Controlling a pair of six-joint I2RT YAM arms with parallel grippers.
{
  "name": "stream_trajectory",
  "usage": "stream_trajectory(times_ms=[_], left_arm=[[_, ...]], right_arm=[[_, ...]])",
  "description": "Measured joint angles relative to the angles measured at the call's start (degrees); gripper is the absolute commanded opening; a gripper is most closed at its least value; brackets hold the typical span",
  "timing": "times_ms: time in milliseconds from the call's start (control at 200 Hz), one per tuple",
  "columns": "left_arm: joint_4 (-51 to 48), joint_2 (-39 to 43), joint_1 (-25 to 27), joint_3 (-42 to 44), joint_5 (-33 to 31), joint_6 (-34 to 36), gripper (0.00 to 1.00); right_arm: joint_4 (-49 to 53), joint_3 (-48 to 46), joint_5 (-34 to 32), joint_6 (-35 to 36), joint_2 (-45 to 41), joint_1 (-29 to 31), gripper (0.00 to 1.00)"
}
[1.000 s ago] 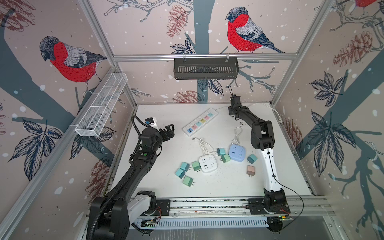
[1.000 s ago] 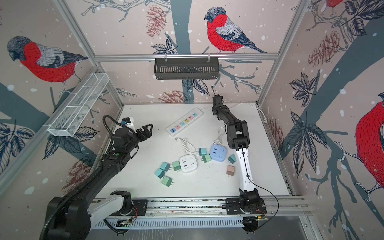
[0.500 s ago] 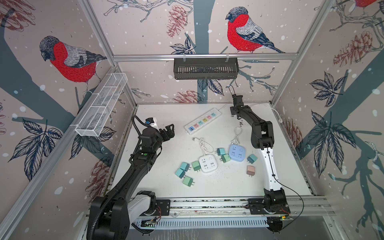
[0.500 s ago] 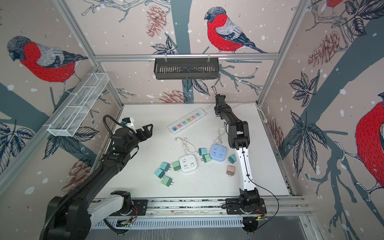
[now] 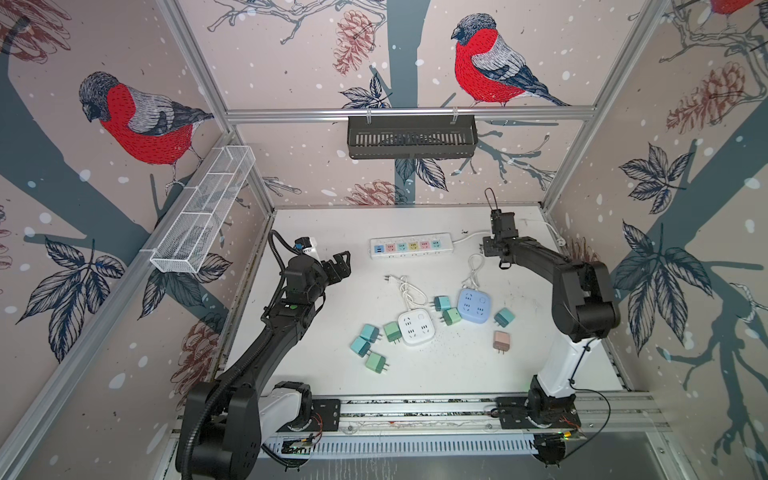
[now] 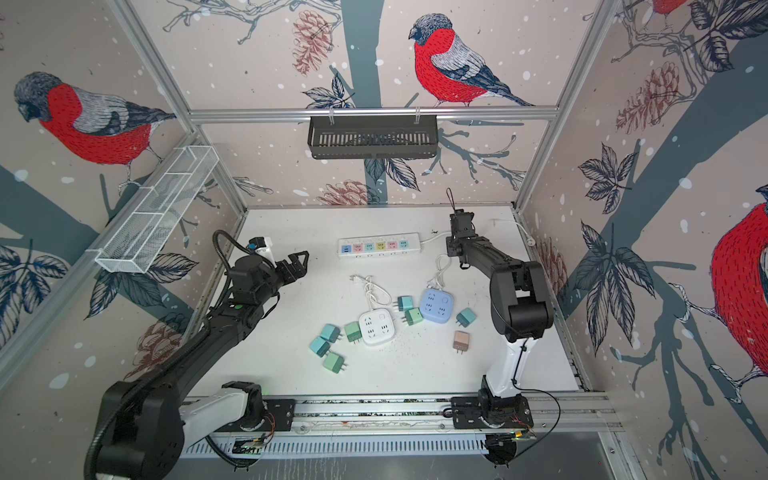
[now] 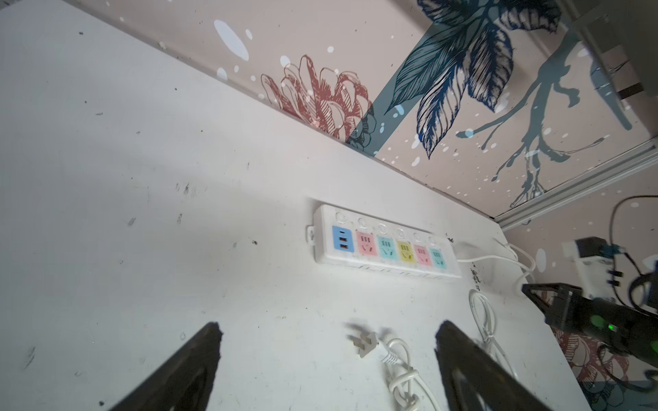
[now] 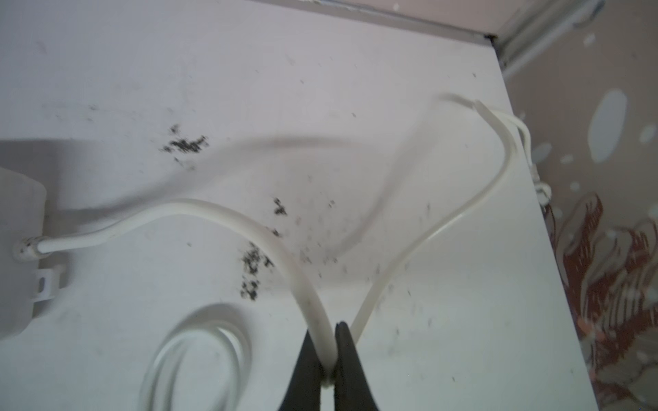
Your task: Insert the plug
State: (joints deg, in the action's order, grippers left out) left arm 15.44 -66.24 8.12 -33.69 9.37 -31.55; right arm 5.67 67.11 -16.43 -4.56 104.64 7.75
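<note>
The white power strip (image 5: 411, 246) with coloured sockets lies at the back of the table, also in the left wrist view (image 7: 384, 249). My right gripper (image 5: 485, 245) is shut on the strip's white cable (image 8: 220, 213), which loops up off the table between its fingers (image 8: 325, 331). A white two-pin plug (image 5: 388, 277) on a coiled cord lies in front of the strip. My left gripper (image 5: 343, 264) hangs open and empty above the table's left side. In the left wrist view the plug (image 7: 366, 344) lies ahead, between the spread fingers (image 7: 329, 331).
A white cube socket (image 5: 416, 329) and a blue cube socket (image 5: 473, 305) sit mid-table among several green and teal adapters, with a pink adapter (image 5: 502, 340) to the right. The strip's cable runs on to the back right wall (image 5: 561, 240). A black basket (image 5: 411, 137) hangs on the back wall.
My right gripper closed on the strip's cable and drew it to the right and forward. The strip swung from slanted to nearly level. The left arm stayed still.
</note>
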Motion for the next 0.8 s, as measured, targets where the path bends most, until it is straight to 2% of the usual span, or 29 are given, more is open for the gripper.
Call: stream_trajectory(times_ms=[80,145,240,320,415,505,585,680,795], left_arm=[[0.0,-2.9,0.0,-1.1,1.1,0.0,0.94],[0.2,-5.3,0.0,-2.1,2.3,0.0,0.94],[0.3,-8.7,0.1,-3.4,3.8,0.0,0.93],[0.4,-11.2,0.3,-4.8,5.3,0.0,0.93],[0.4,-13.4,0.4,-6.4,7.0,0.0,0.93],[0.3,-15.3,0.5,-7.8,8.3,0.0,0.92],[0.2,-16.9,0.7,-9.0,9.6,0.1,0.91],[0.1,-18.7,1.1,-10.1,10.5,0.2,0.91],[-0.8,-21.3,1.4,-11.8,11.8,0.5,0.89]], right_arm=[[-2.0,-5.6,0.0,-2.4,-3.8,-2.1,0.24],[-3.1,-8.1,0.1,-4.7,-5.3,-3.1,0.36],[-3.5,-9.9,0.1,-6.7,-6.7,-3.5,0.48],[-3.5,-10.7,-0.9,-7.8,-8.9,-2.4,0.59],[-3.8,-10.8,-2.2,-8.7,-13.6,1.3,0.66],[-5.9,-10.5,-3.2,-8.7,-17.6,5.9,0.65],[-7.0,-8.5,-2.8,-9.0,-17.8,9.1,0.64],[-7.0,-2.1,-2.2,-10.7,-13.0,11.7,0.61],[-2.8,11.8,-0.8,-13.7,-1.3,13.8,0.57]])
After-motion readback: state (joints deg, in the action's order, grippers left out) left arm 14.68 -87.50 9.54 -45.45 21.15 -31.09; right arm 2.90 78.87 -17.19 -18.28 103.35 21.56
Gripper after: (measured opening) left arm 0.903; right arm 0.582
